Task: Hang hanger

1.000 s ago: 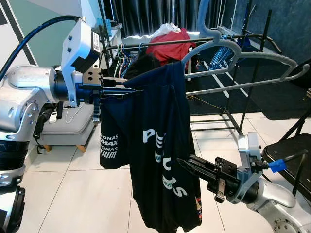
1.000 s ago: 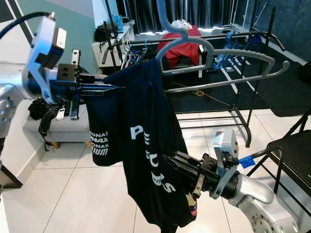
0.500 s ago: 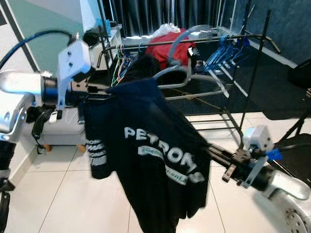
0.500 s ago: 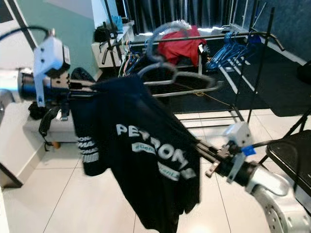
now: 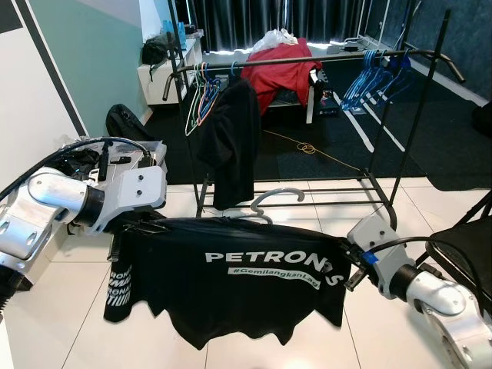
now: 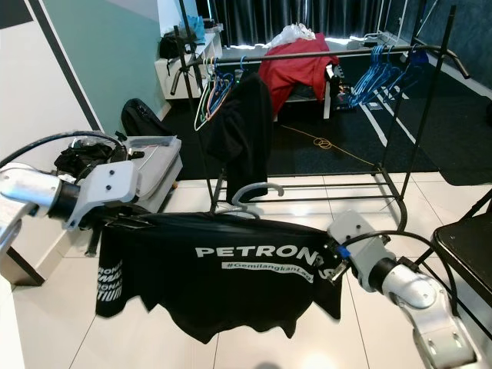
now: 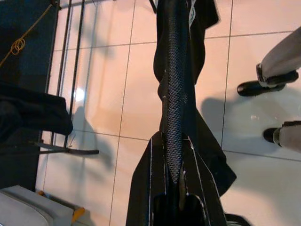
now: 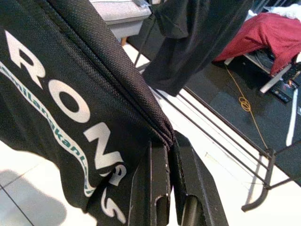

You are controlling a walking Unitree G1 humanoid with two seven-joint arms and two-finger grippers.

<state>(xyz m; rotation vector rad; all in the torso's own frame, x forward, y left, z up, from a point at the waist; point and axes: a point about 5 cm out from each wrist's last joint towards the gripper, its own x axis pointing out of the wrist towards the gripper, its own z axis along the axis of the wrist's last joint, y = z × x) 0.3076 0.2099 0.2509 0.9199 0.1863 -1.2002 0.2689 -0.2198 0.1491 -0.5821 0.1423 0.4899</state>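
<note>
A black shirt point(image 5: 231, 284) with white PETRONAS lettering hangs stretched level between my two grippers, over the tiled floor. The grey hanger point(image 5: 270, 197) sits inside it, and its hook rises above the collar. My left gripper point(image 5: 150, 224) is shut on the shirt's left shoulder edge, with the fabric pinched between its fingers point(image 7: 162, 183). My right gripper point(image 5: 344, 269) is shut on the right shoulder seam point(image 8: 160, 132). The black clothes rack point(image 5: 338, 58) stands behind, past the shirt.
On the rack hang a black garment point(image 5: 231, 138), coloured hangers point(image 5: 201, 96) and blue hangers; a red garment point(image 5: 284, 69) lies behind it. A grey case point(image 6: 154, 161) lies at the left and a black chair point(image 5: 469, 246) at the right. A person's shoes point(image 7: 263, 84) stand on the tiles.
Both arms have dropped a little. The shirt, which hung bunched and slanted, is now spread level between the grippers. The camera has shifted too.
</note>
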